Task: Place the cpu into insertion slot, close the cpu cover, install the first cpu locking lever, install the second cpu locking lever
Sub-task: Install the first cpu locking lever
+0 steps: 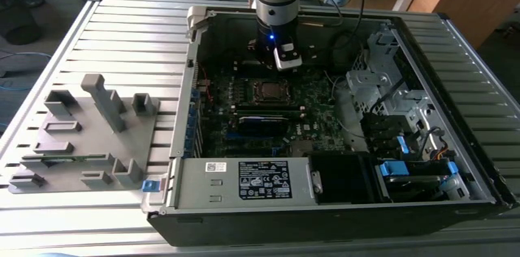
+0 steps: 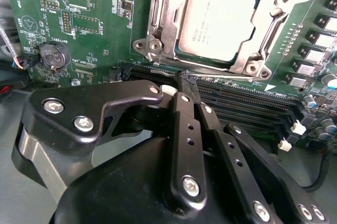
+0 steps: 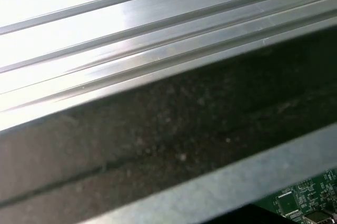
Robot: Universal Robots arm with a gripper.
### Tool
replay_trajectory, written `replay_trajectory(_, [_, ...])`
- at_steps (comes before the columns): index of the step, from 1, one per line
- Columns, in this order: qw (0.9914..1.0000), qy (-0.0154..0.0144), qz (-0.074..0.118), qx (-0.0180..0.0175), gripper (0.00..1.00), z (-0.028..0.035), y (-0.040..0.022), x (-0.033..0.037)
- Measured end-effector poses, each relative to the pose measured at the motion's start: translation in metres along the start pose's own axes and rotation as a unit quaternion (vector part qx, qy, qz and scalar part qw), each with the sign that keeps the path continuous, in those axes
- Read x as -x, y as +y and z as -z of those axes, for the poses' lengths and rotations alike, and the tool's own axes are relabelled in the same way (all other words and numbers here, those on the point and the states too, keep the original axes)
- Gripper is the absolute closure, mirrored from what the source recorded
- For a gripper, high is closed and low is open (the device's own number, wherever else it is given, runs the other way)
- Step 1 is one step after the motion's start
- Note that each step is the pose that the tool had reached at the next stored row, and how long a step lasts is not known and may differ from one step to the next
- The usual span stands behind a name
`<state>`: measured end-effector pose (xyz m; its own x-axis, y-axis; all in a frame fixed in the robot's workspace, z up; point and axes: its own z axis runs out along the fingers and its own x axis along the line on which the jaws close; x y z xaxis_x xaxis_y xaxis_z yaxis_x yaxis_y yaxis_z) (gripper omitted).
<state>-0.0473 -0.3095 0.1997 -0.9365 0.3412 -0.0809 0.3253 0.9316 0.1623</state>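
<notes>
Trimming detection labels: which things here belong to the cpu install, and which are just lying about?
Job:
cpu, seated
cpu cover, down around it
gripper, jaws shut, near the cover

Lying about:
coin battery
memory slots
grey fixture outside the case
power supply

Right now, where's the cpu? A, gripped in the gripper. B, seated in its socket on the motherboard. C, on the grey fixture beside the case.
B: in the second wrist view the cpu sits on the motherboard inside the cpu cover's metal frame, and the gripper holds nothing.
</notes>
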Motion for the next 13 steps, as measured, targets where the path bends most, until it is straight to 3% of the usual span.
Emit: replay_trajectory(13, [1.0, 0.0, 0.0, -0.0001, 0.89, -0.0007, 0.0016, 0.0048])
